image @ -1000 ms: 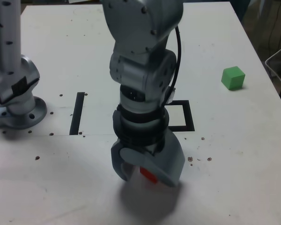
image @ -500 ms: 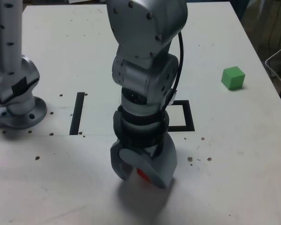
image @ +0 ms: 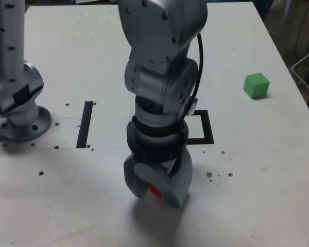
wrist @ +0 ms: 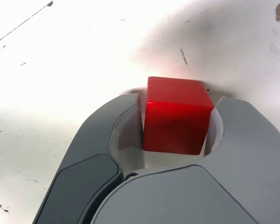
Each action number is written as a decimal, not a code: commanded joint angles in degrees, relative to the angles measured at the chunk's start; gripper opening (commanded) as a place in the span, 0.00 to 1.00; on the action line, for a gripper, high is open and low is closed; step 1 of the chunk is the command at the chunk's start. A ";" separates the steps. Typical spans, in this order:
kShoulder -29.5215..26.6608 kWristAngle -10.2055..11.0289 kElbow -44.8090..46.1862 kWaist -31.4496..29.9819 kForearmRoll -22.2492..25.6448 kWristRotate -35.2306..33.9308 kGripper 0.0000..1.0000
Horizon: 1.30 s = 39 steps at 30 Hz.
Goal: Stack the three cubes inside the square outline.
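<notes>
Your end effector (wrist: 175,121) has just drawn in around the red cube (wrist: 176,114), now pinching it low on the table (image: 257,170), near the square outline (image: 206,135). Judged ready to lift; green cube (image: 256,85) waits well apart.

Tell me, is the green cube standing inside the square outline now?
No, the green cube stands on the bare table far toward the exterior view's right of the square outline.

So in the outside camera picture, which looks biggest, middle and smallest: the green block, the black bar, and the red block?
1. Black bar, the longest.
2. Green block.
3. Red block, but only a sliver shows inside the pincer, so its true size is unsure here.
</notes>
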 commanded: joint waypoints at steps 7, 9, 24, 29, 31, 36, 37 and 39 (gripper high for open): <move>0.24 1.18 0.07 0.63 1.71 -0.16 0.34; -0.09 1.29 0.06 0.89 2.17 -0.15 0.31; -6.47 2.29 -3.78 7.76 9.06 3.51 0.29; -7.59 1.52 -6.98 12.96 10.55 4.94 0.29; -7.37 0.95 -7.86 14.88 10.01 5.14 0.29; -5.80 -0.93 -8.72 18.94 7.87 4.51 0.29; -5.47 -1.34 -8.55 19.60 7.45 4.14 0.29; -4.99 -2.02 -7.83 20.69 6.37 3.26 0.29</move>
